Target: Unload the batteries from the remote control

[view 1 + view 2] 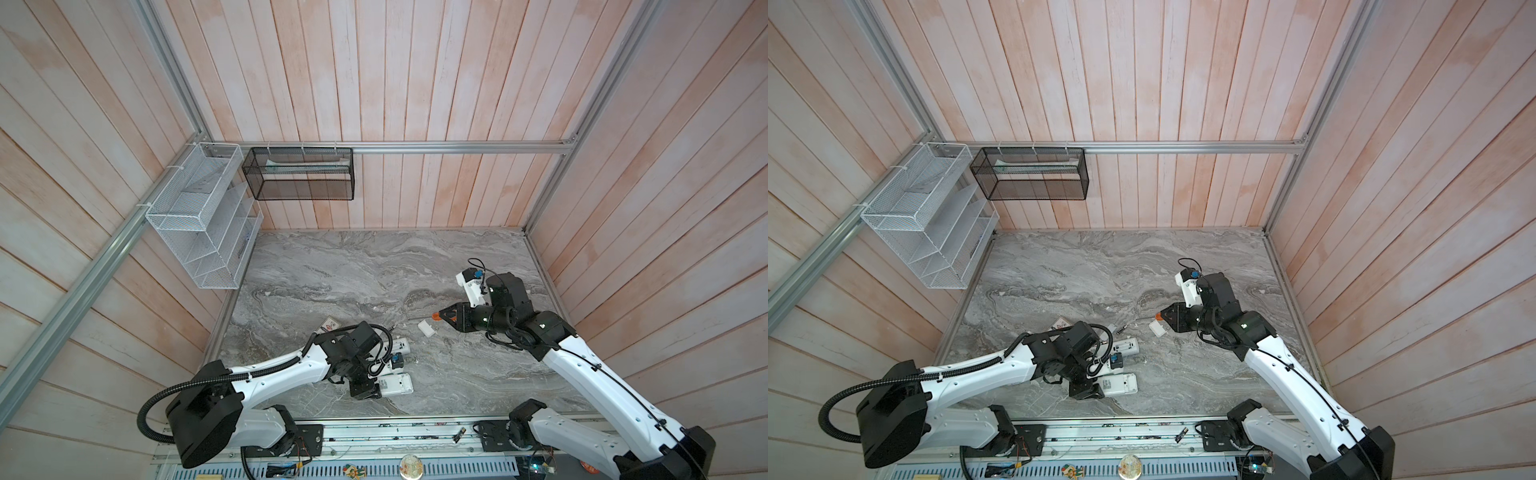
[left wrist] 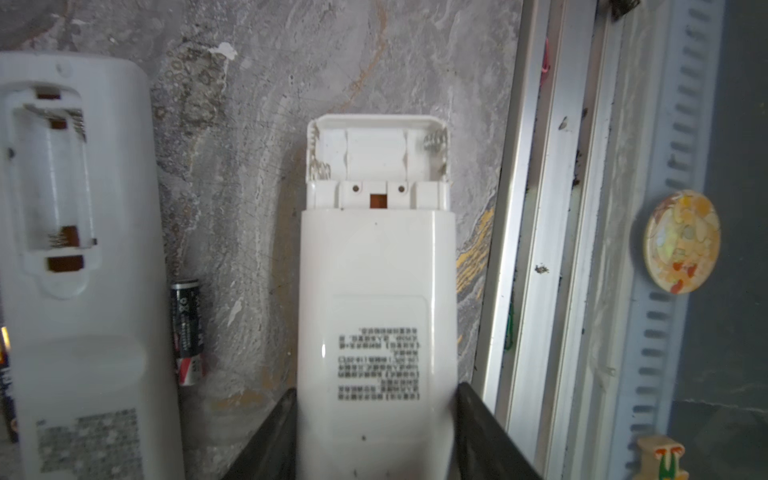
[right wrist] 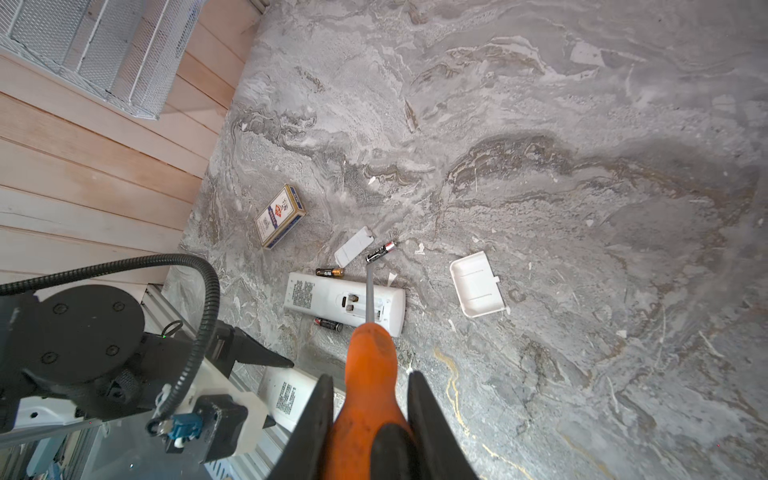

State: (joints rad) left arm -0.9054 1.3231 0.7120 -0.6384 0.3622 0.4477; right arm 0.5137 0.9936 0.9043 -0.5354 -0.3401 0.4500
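In a top view the left gripper [image 1: 376,388] sits low over the nearer remote [image 1: 397,383], with the right gripper [image 1: 445,315] well apart above the table [image 1: 374,270].

The left wrist view shows the left jaws clamped on that remote's sides, and its bay is empty. One battery [image 2: 189,328] lies between it and the second remote [image 2: 79,257], whose bay is also bare.

In the right wrist view the jaws are closed on an orange screwdriver [image 3: 370,365]. Three batteries [image 3: 381,251] lie loose around the second remote. A fourth may be hidden; I cannot tell.

Unloading looks finished. The next move calls for a gentle release.
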